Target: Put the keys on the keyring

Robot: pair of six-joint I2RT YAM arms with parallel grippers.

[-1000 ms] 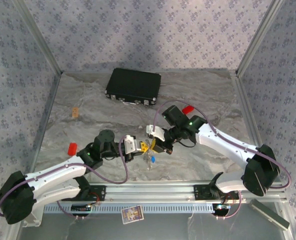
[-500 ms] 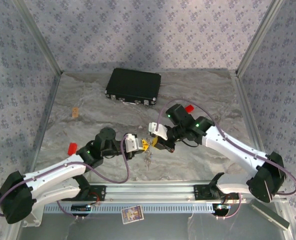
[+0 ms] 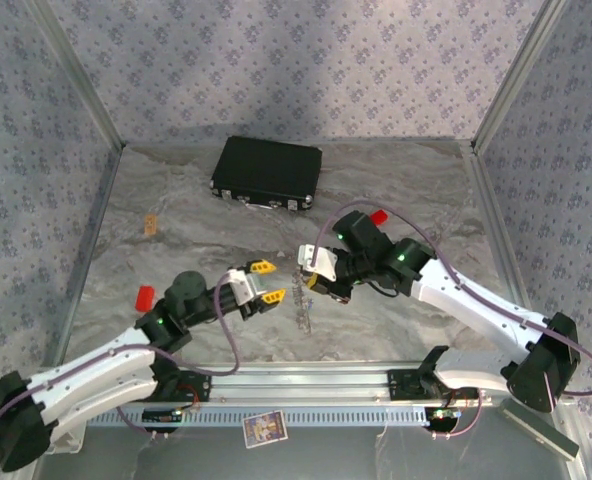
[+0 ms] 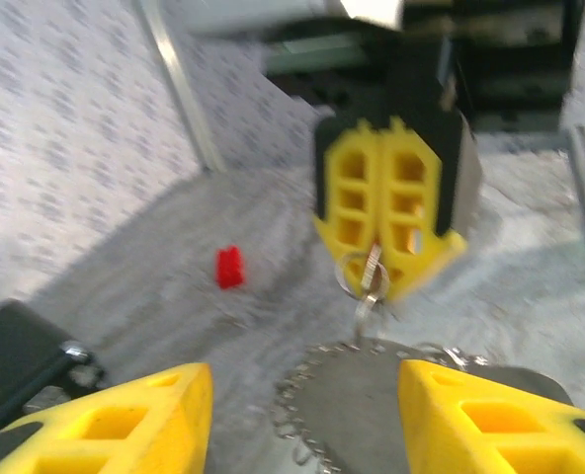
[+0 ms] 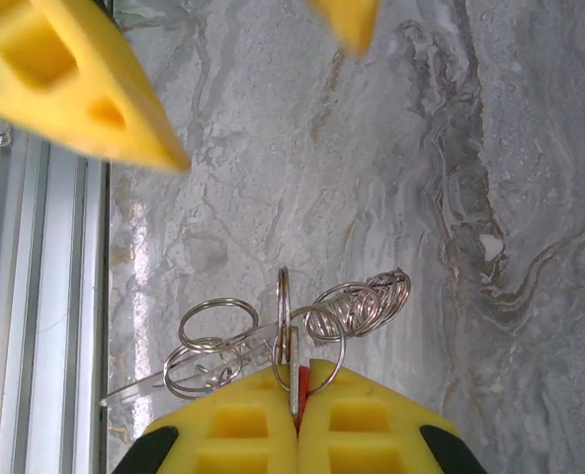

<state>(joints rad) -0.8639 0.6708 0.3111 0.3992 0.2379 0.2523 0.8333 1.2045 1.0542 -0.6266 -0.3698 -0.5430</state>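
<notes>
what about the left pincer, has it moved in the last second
Yes. The left pincer drew back left, toward the red block, away from the keys in the right pincer.

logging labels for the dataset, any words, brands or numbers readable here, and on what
No text is legible in these views.
Small printed card by the near rail: print too small to read.
Black case: no label or brand visible.

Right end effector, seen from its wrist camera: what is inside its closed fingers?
A thin silver ring stands edge-on between the yellow pads, with a red sliver beside it. More rings hang outside. What the red piece belongs to is covered by the pads.
</notes>
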